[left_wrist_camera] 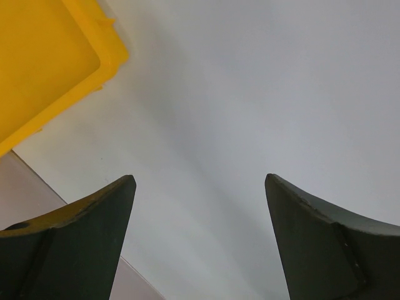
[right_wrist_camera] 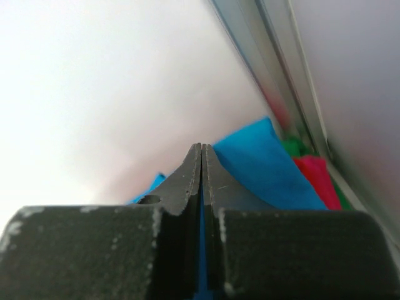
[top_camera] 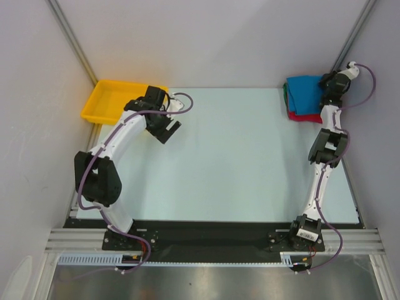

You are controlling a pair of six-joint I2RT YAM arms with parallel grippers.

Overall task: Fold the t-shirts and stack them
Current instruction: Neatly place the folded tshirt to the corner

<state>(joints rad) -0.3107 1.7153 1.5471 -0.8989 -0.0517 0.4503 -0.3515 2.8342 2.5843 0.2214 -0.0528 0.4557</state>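
Right gripper (right_wrist_camera: 201, 153) pinches blue shirt (right_wrist_camera: 259, 165), which lies over red shirt (right_wrist_camera: 315, 174), far right. Left gripper (left_wrist_camera: 200, 187) spread above surface (top_camera: 250, 156) beside tray (left_wrist_camera: 109, 59), far left.

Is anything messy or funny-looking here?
Nothing spilled or broken. Only the blue shirt atop the pile in the far right corner: the right gripper pinches it, so a flap sticks up.

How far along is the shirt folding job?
Stacked already: blue t-shirt over red t-shirt and green t-shirt, far right corner. In hand: right end effector shut on the blue t-shirt. Remaining: neat folds can't be confirmed; left end effector hangs open by the yellow tray.
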